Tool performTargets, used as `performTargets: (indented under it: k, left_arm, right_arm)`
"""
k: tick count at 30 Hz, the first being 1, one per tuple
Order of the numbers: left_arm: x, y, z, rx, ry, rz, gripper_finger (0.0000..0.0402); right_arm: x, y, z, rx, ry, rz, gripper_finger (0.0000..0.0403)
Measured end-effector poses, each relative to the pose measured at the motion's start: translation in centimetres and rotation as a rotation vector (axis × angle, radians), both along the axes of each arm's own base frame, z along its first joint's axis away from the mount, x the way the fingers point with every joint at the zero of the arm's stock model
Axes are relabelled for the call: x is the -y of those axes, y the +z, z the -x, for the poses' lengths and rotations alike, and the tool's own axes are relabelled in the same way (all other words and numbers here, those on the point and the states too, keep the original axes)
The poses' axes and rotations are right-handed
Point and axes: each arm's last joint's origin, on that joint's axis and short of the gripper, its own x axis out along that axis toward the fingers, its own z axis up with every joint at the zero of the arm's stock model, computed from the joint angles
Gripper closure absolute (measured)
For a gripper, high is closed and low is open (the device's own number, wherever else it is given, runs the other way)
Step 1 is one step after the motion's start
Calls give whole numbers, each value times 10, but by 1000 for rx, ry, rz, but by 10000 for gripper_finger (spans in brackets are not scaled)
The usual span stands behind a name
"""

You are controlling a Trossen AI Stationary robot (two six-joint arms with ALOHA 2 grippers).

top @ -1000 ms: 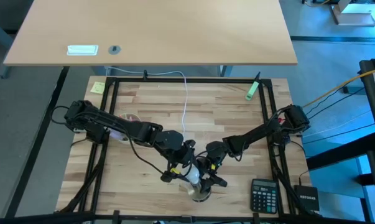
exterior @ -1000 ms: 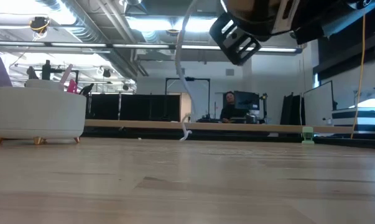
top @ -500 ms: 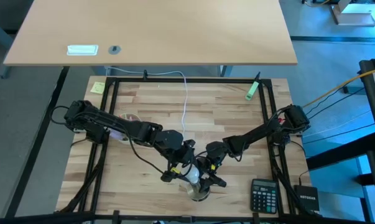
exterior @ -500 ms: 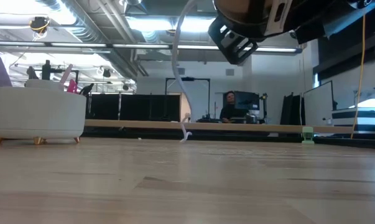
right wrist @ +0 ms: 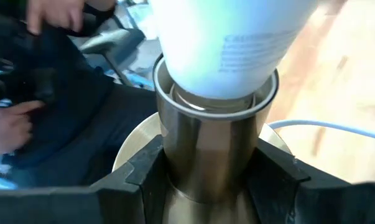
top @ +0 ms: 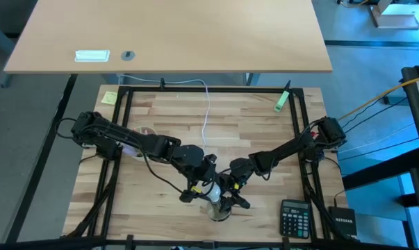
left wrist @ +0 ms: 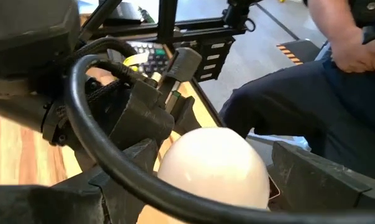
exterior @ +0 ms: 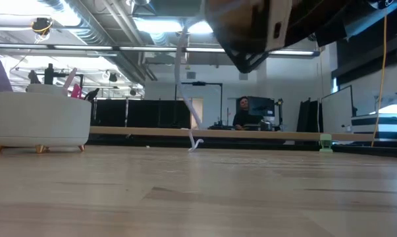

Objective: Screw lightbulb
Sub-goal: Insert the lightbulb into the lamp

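Lightbulb (left wrist: 212, 165) is sitting base-down in the silvery socket (right wrist: 212, 146); left pincer (top: 202, 189) is gripping the bulb, right pincer (top: 231, 198) is clamping the socket, near desk (top: 167, 114) edge.

1. Ceiling strip lights (exterior: 165, 26) glare bright in the low view.
2. The high view is evenly lit, with soft shadows.
3. Close up, the lightbulb (left wrist: 213, 167) blurs and looms large, its dome washed out.

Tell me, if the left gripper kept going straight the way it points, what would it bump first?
The left gripper already holds the lightbulb between its fingers. Straight beyond the bulb sits the right gripper, clamped on the metal socket, so it would probably meet that first, though depth is hard to judge.
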Motion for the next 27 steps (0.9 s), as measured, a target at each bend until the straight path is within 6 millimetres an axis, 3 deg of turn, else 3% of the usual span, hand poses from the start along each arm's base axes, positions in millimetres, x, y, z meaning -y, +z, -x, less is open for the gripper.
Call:
performTargets:
  k: [10,27]
  left_arm:
    - [-4,7,8,-15,90,-43,86]
    - [-13,-4,12,-91,244,-230,86]
  right_arm:
    - [5,10,0,10,-133,169,222]
    - [21,-5,1,-97,-437,498,222]
